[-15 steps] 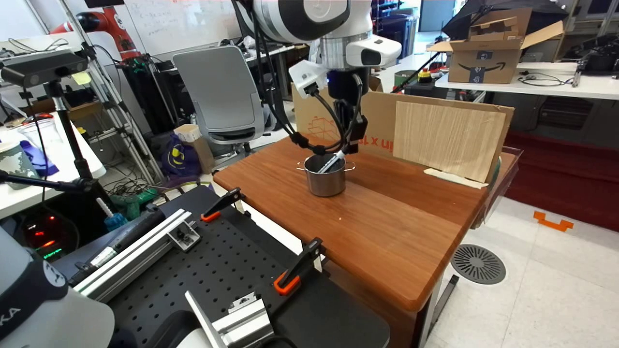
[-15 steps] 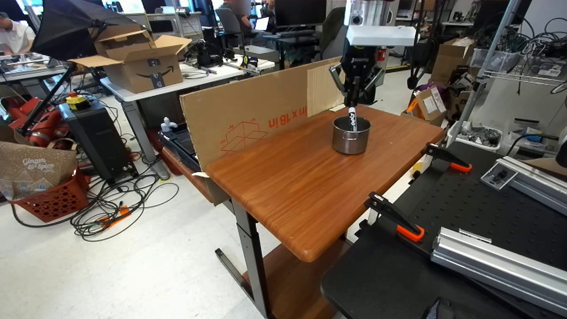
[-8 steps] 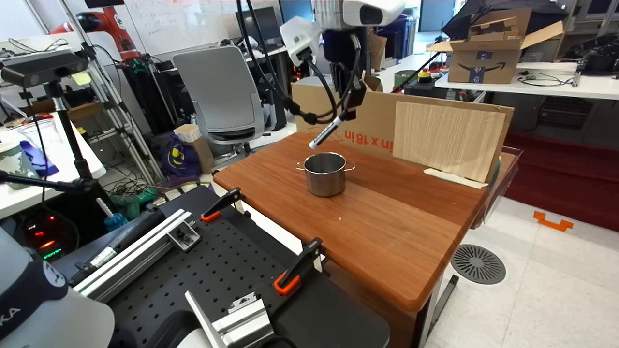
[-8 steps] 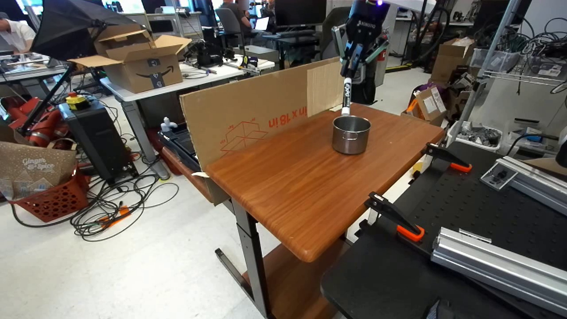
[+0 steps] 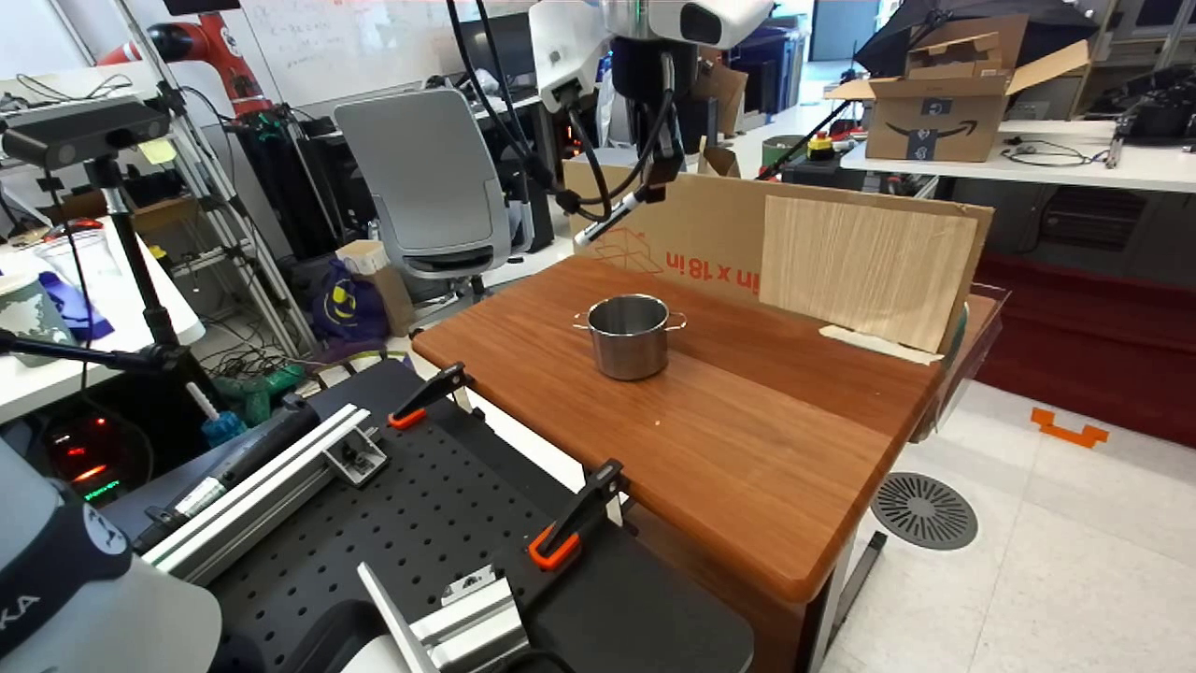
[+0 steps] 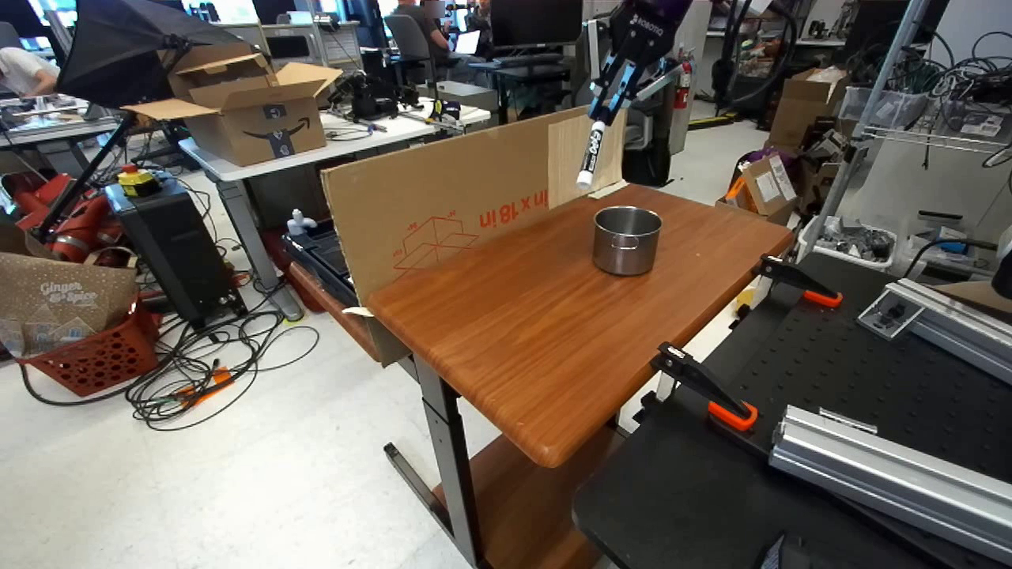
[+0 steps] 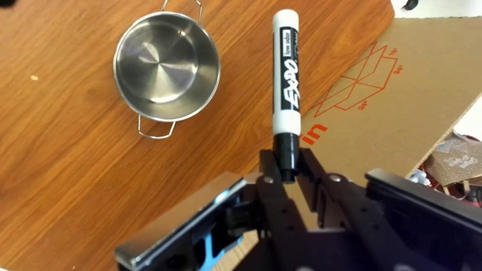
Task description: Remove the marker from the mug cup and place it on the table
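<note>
The marker [image 7: 286,71] is white with a black EXPO label and a black cap. My gripper [image 7: 287,156] is shut on the capped end, and the white end points away from the fingers. In both exterior views the marker [image 5: 607,222] [image 6: 591,154] hangs tilted in the air, above table height and beside the cup, on the cardboard side. The mug cup [image 7: 165,67] is a silver metal pot with two wire handles. It stands upright and empty on the reddish-brown table [image 6: 506,340] in both exterior views [image 5: 631,346] [image 6: 624,251].
A cardboard panel [image 5: 710,215] stands upright along the table's far edge, close to the marker. A black bench [image 5: 448,505] with orange clamps [image 6: 731,415] borders the near side. A grey chair [image 5: 420,178] stands beyond the table's end.
The marker has come up out of the cup in my gripper. The gripper has then moved sideways off the cup toward the cardboard and tilted. The cup has stayed in place.
</note>
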Available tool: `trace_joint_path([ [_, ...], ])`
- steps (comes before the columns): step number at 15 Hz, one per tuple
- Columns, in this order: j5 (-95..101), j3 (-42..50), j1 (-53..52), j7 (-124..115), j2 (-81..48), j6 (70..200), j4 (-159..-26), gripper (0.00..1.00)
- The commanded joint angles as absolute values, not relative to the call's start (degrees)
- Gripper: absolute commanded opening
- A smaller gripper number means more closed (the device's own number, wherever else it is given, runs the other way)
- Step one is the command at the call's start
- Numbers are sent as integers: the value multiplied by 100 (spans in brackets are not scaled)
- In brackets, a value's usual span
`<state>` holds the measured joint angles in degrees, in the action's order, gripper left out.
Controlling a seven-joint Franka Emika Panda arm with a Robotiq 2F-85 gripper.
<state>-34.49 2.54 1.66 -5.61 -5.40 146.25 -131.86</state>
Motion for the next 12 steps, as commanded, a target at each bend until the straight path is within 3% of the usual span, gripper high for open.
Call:
trace_joint_path([
  [1,-3876,199,310,-477,-876,14226,-12799,5],
  [12,-3598,262,268,-1767,-2277,14280,-11646,5],
])
